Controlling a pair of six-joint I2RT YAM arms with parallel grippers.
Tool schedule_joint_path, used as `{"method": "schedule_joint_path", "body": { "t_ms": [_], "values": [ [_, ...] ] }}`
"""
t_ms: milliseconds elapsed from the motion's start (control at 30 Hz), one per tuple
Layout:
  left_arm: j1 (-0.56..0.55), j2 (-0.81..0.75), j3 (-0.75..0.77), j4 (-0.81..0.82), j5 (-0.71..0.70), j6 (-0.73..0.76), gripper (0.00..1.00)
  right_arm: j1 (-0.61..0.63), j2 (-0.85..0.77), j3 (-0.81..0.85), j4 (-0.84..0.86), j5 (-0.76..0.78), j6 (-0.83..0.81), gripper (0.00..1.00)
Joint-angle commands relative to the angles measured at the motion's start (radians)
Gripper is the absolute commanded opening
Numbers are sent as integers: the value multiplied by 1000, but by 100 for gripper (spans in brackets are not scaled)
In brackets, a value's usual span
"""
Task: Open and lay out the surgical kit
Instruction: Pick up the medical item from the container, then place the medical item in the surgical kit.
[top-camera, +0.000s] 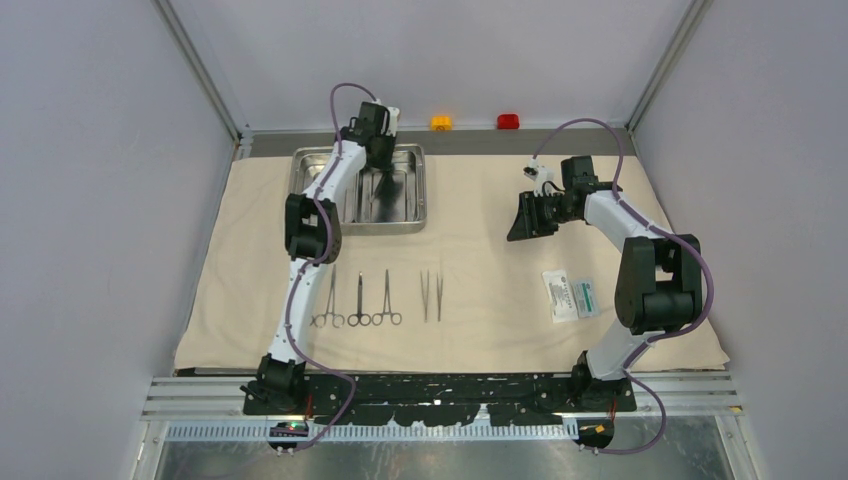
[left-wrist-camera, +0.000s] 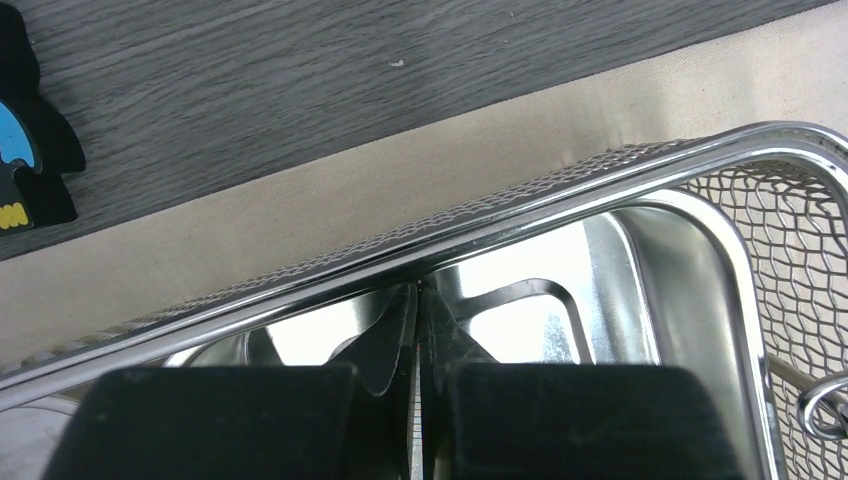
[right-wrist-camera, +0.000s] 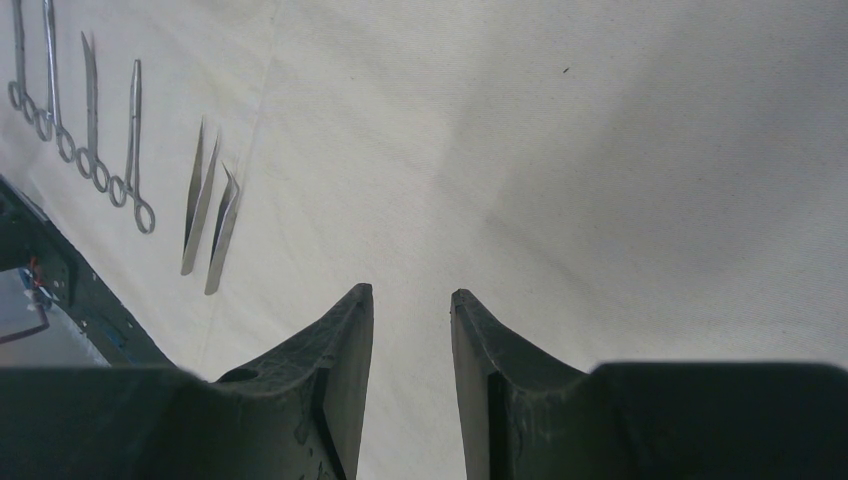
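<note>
Hard to read the inside of the steel tray (top-camera: 421, 190) from above, with the left arm lying across its left half and the left gripper (top-camera: 381, 182) at its far rim. Closer in, fingers (left-wrist-camera: 385, 335) pressed together, tips right at the tray's rim; cannot tell whether anything thin is pinched between them. Mesh (left-wrist-camera: 790, 260) and a wire loop (left-wrist-camera: 825, 405) cut off at the right edge.

Laid out on the beige cloth (top-camera: 480, 260), well nearer than that gripper: four ring-handled instruments (top-camera: 359, 300), then two tweezers (top-camera: 431, 295) just to their right. Right gripper (top-camera: 525, 215) hovering over bare cloth, jaws apart, with the packet (top-camera: 572, 296) nearer and to its right.
</note>
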Motion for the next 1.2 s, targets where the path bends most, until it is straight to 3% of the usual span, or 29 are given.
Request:
{"method": "schedule_joint_path", "body": {
  "t_ms": [0, 367, 800, 1167],
  "values": [
    [-3, 42, 45, -61, 18, -9, 0, -5, -29, 32, 20, -26, 5, 40],
    [-9, -140, -12, 47, 1, -61, 0, -5, -62, 26, 26, -20, 3, 40],
    [-48, -293, -70, 8, -131, -108, 0, -4, -82, 21, 31, -24, 3, 40],
    [-212, -549, -375, 51, -294, -354, 0, -6, -119, 20, 39, -1, 15, 40]
  ]
}}
